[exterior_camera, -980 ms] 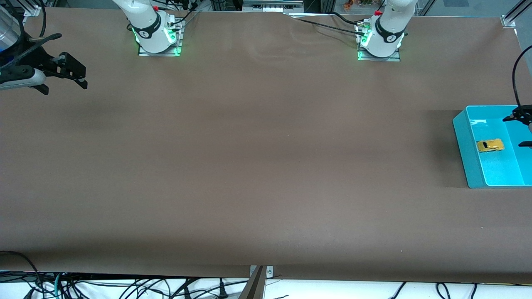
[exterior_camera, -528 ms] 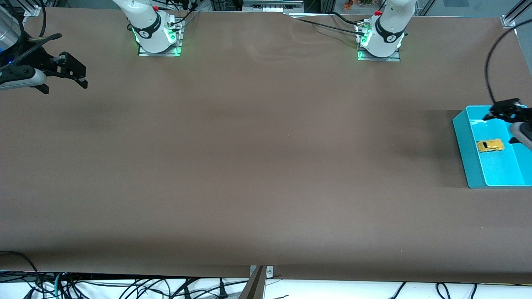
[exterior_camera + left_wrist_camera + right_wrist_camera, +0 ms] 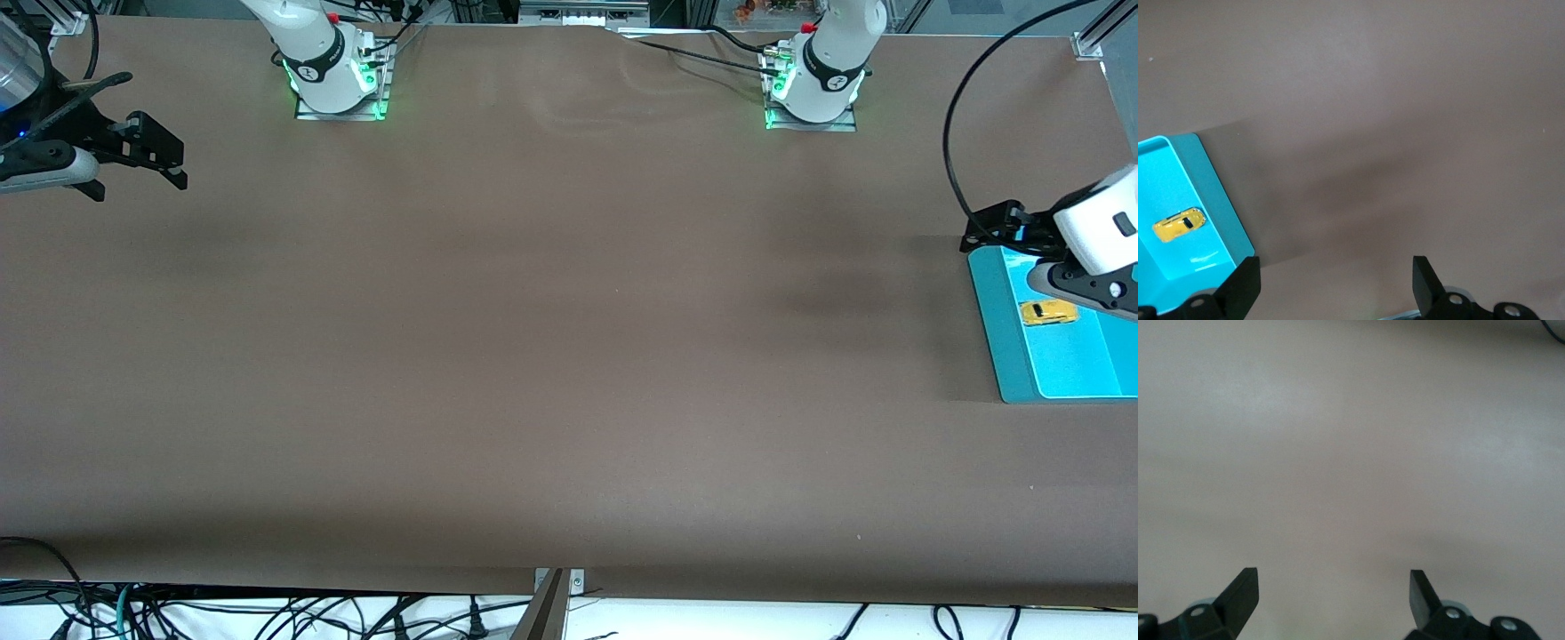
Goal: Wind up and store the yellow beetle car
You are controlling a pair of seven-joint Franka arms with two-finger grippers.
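The yellow beetle car (image 3: 1047, 312) (image 3: 1179, 225) lies on its wheels inside a cyan tray (image 3: 991, 320) (image 3: 1221, 203) at the left arm's end of the table. My left gripper (image 3: 1003, 260) (image 3: 1335, 280) hangs open over the tray's corner farthest from the front camera and the bare table beside it, apart from the car, with nothing between its fingers. The hand partly covers the tray in the front view. My right gripper (image 3: 133, 173) (image 3: 1333, 593) waits open and empty above bare table at the right arm's end.
A brown mat (image 3: 569, 338) covers the whole table. Both arm bases (image 3: 333, 76) (image 3: 813, 84) stand along the edge farthest from the front camera. A black cable (image 3: 956, 133) loops up from the left hand. Loose cables (image 3: 267, 613) lie below the near edge.
My left hand has swung in from the table's end over the tray toward the table's middle, now covering part of the tray. The car and the right arm have stayed put.
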